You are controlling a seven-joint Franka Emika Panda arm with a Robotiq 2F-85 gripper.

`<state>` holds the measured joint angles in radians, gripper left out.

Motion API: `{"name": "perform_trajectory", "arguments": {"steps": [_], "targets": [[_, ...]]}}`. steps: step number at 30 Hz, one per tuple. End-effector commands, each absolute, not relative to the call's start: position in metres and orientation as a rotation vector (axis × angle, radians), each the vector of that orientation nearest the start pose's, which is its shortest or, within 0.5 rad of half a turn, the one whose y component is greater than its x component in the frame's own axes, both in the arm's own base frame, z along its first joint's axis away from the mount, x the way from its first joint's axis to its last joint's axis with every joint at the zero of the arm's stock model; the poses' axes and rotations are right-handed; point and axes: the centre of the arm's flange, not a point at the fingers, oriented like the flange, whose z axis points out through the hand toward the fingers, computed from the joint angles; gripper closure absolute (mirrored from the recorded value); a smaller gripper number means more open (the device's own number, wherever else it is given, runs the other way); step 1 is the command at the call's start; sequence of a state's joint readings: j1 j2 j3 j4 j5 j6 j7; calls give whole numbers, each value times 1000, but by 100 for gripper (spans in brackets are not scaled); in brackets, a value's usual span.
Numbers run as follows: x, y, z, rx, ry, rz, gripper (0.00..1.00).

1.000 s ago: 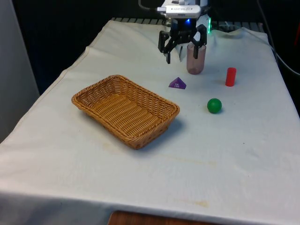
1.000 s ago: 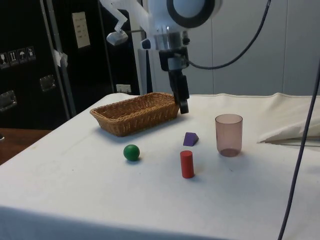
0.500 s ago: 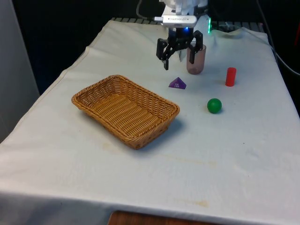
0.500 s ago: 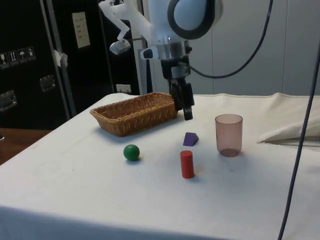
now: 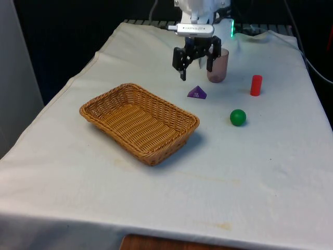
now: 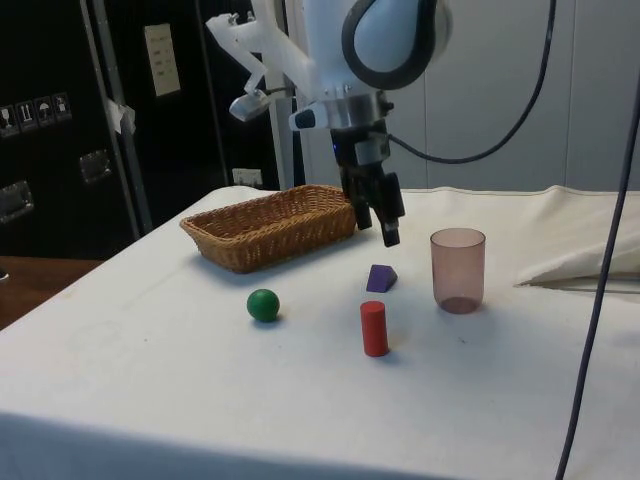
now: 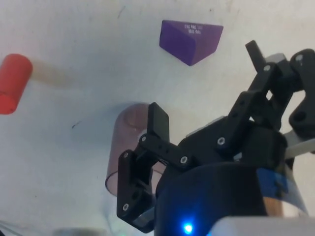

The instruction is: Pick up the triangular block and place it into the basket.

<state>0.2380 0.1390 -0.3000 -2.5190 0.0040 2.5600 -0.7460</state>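
Note:
A purple triangular block [image 5: 197,93] [image 6: 381,277] [image 7: 191,40] lies on the white cloth between the wicker basket [image 5: 139,122] [image 6: 270,225] and a brownish plastic cup. My gripper [image 5: 196,71] [image 6: 385,228] [image 7: 205,78] hangs open above the cloth, almost straight above the block, with nothing between its fingers [image 7: 157,123]. It is apart from the block. The basket holds nothing.
The translucent cup [image 5: 218,65] [image 6: 458,270] [image 7: 129,147] stands upright close beside the gripper. A red cylinder [image 5: 256,85] [image 6: 374,328] [image 7: 14,82] and a green ball [image 5: 238,117] [image 6: 263,305] sit on the front view's right of the block.
The gripper has turned about its wrist and come closer to the block, shifting a little towards the front view's left. No object has moved.

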Motion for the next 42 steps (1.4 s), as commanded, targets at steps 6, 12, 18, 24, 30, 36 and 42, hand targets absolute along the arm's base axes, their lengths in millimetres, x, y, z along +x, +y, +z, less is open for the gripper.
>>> {"name": "perform_trajectory", "arguments": {"steps": [6,12,18,24,30,36,42], "targets": [[454,-33,211,-2943,-1127,135,0],[455,-34,201,-2934,-1190,113,0],[456,-33,190,-2923,-1262,84,0],[456,-33,184,-2913,-1313,66,0],[457,-34,176,-2905,-1358,69,0],[453,-34,174,-2884,-1425,39,0],[446,-36,173,-2874,-1460,32,0]]}}
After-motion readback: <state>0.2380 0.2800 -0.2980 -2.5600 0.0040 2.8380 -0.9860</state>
